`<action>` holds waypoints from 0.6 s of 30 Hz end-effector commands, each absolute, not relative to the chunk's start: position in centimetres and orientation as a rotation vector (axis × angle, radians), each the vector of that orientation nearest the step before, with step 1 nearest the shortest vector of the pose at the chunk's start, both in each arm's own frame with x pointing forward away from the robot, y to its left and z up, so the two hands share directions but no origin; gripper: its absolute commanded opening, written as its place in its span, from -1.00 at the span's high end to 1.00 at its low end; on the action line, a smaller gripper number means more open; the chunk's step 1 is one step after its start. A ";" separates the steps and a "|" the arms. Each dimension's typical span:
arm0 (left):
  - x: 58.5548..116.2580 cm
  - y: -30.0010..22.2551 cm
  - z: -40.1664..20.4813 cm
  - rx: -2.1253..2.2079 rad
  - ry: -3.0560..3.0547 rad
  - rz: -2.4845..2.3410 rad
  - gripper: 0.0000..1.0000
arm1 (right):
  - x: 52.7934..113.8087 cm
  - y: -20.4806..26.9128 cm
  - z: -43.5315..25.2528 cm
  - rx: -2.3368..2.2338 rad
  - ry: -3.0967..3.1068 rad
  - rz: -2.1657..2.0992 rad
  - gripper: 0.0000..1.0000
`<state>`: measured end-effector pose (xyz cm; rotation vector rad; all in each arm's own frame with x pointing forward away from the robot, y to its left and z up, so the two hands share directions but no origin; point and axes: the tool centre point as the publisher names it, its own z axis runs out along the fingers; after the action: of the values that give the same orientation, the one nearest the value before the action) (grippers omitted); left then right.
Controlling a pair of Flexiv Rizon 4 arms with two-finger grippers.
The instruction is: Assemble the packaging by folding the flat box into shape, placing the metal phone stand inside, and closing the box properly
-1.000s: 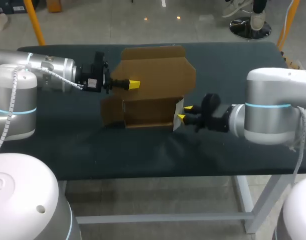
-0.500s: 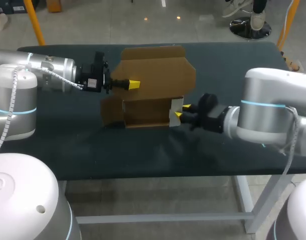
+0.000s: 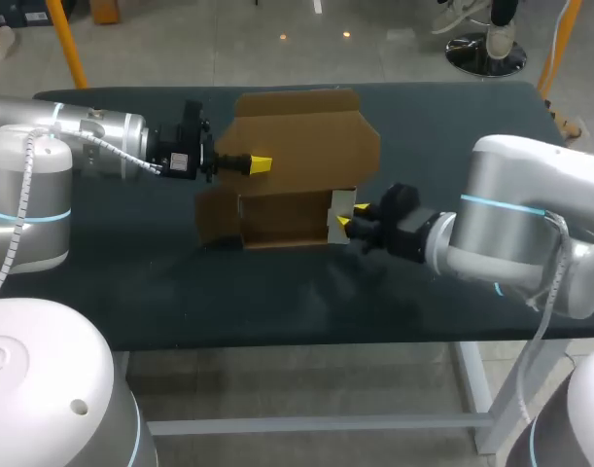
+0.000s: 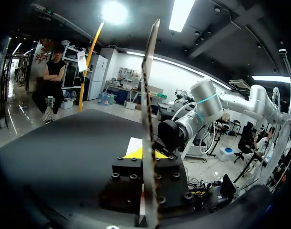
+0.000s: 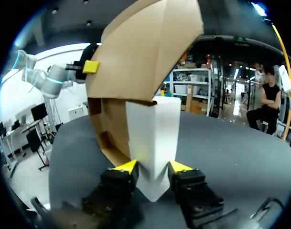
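Right pincer (image 3: 352, 216), part open around the white flap (image 3: 338, 202), has swung it inward toward the box (image 3: 282, 220). Left pincer (image 3: 261, 163) pinches the lid (image 3: 306, 131). Side closing.

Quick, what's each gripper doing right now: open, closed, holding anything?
Left gripper: closed on the lid, which stands upright.
Right gripper: part open around the white flap, not gripping it.
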<state>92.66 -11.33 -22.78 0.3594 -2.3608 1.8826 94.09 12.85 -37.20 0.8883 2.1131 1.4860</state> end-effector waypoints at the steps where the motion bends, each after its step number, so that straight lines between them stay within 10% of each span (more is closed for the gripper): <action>1: 92.7 -11.4 -23.1 0.359 -2.361 1.880 1.00 | 94.2 13.5 -37.7 0.963 2.006 1.398 0.11; 18: 92.7 -11.4 -23.1 0.359 -2.361 1.880 1.00 | 94.6 13.6 -37.9 1.109 1.864 1.345 0.18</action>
<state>92.68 -11.33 -22.78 0.3596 -2.3610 1.8827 94.65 13.10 -37.46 1.0193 2.0160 1.4753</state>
